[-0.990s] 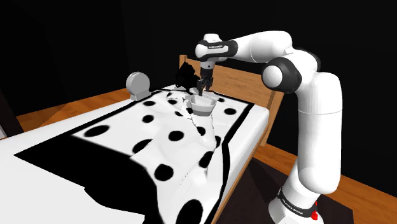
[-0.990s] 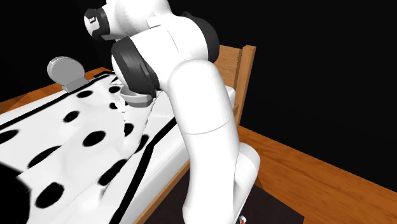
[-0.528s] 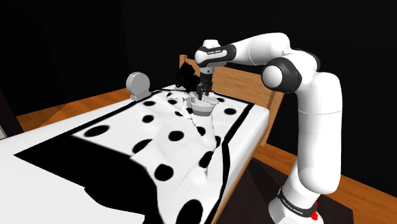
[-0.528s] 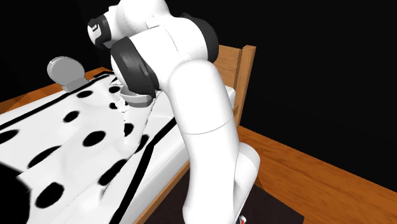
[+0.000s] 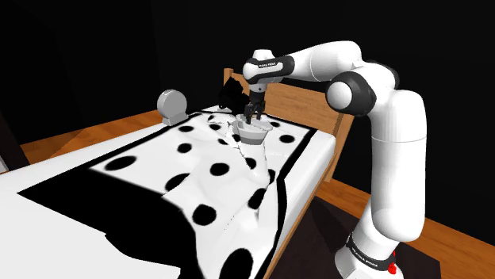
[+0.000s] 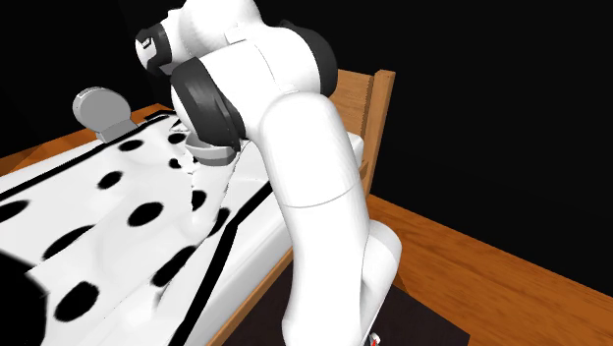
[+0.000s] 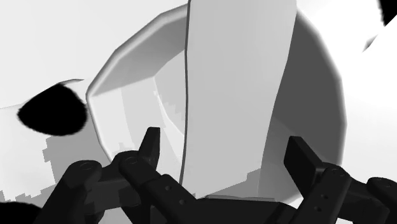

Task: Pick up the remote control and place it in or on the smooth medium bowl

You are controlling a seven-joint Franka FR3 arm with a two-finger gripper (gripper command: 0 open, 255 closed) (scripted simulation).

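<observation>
Overall, the largest item is a bed (image 5: 317, 107) with a wooden frame, covered by a white spread with black spots (image 5: 159, 170) that lies rumpled toward the shoulder view's lower middle. The wooden floor (image 5: 444, 238) runs round the bed, and a black area lies behind it.

The white arm (image 5: 397, 158) rises from the shoulder view's lower right and reaches up and left over the far end of the bed. In the second exterior view the arm (image 6: 305, 177) stands in front of most of that end.

A pale grey bowl (image 5: 252, 133) sits upright on the spread near the far end of the bed, directly under the hand. The second exterior view shows part of its rim (image 6: 211, 152) past the elbow.

The remote control (image 7: 235, 83), drawn as a plain pale slab, lies inside the bowl (image 7: 127, 83), leaning across it from wall to wall.

The gripper (image 7: 222, 135) hangs just above the bowl, its fingers (image 7: 151, 143) spread to either side of the slab and not gripping it.

A round grey object (image 5: 170, 103) stands at the spread's far corner, well apart from the bowl.
</observation>
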